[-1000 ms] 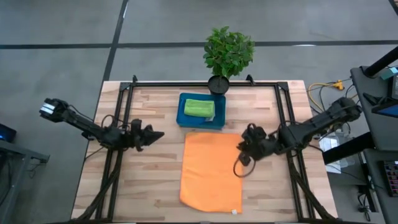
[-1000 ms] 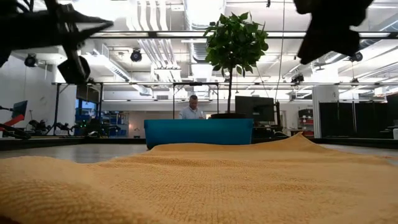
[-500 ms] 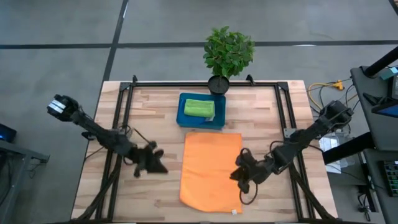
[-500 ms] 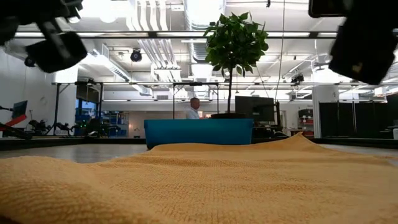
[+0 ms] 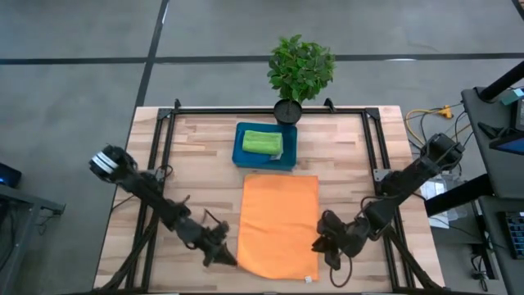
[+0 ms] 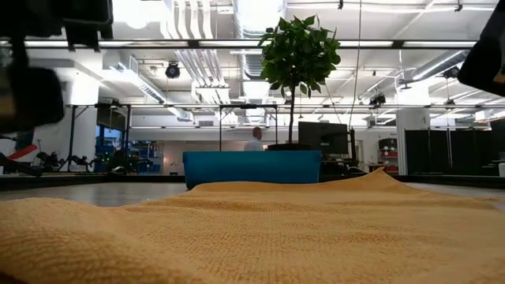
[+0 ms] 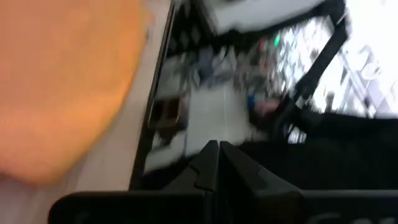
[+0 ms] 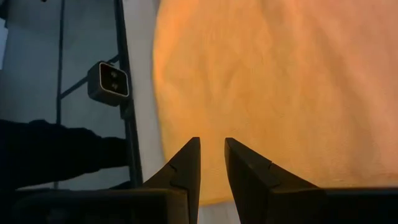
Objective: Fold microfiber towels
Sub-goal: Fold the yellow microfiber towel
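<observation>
We take the flat orange microfiber towel (image 5: pixel 278 225) as our landmark: it lies spread as a tall rectangle on the pale wooden slatted table (image 5: pixel 196 156), unfolded. Beyond its far edge, touching or nearly so, sits the rigid blue rectangular tray (image 5: pixel 264 158) with a lime green microfiber towel (image 5: pixel 262 142) already folded small inside it. Behind the tray stands a small leafy green potted plant (image 5: pixel 300 70).

We judge the orange towel to be light, soft and limp: it will sag and drape once lifted, and its nap should give the fingers good purchase rather than slip. The near corners look like the sensible places to pinch, so one edge can be carried over to the far edge without bunching.

The left gripper (image 5: pixel 219 255) sits just beside the towel's near left corner with its fingers pressed together, holding nothing. The right gripper (image 5: pixel 326 243) is at the towel's near right edge; in its wrist view its fingers (image 8: pixel 186 165) stand slightly parted over the orange cloth, clamped on nothing.

From above we cannot tell whether either gripper touches the cloth. The low view shows a rumpled orange foreground (image 6: pixel 252 229), the tray's wall and a person far off in the room behind. The left wrist view is smeared, showing little beyond an orange patch (image 7: pixel 62 74). No other towels are in sight.
</observation>
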You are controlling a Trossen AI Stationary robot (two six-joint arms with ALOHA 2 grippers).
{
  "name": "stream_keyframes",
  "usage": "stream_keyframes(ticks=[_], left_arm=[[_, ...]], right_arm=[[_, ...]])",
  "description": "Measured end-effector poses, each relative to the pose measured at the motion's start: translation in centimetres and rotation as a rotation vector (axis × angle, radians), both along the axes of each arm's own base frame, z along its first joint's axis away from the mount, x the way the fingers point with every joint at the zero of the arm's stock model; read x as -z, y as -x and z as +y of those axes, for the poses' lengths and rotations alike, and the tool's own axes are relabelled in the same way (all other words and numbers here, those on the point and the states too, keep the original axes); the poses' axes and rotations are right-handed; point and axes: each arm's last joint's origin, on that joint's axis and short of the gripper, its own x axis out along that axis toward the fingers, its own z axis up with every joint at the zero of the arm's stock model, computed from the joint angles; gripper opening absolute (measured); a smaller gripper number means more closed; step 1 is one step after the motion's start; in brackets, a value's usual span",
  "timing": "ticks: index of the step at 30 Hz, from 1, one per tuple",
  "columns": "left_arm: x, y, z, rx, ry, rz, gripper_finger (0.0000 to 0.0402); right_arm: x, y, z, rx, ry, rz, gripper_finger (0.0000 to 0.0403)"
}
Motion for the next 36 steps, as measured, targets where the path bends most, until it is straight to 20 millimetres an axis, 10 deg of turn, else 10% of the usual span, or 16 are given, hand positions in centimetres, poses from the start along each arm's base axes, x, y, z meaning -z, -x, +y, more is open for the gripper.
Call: stream_keyframes(ticks=[5,15,36], left_arm=[[1.7,-1.2,-3.1,0.183,-0.179,0.13,0.0],[-0.7,-3.0,-6.8,0.161,-1.258,0.334,0.0],[-2.1,-5.6,-8.3,0.334,-1.138,0.175,0.0]], right_arm=[[0.0,0.3,0.2,0.001,0.072,-0.049,0.0068],[0.0,0.4,0.3,-0.003,0.076,-0.052,0.0063],[0.6,1.2,1.4,-0.025,0.074,-0.026,0.006]])
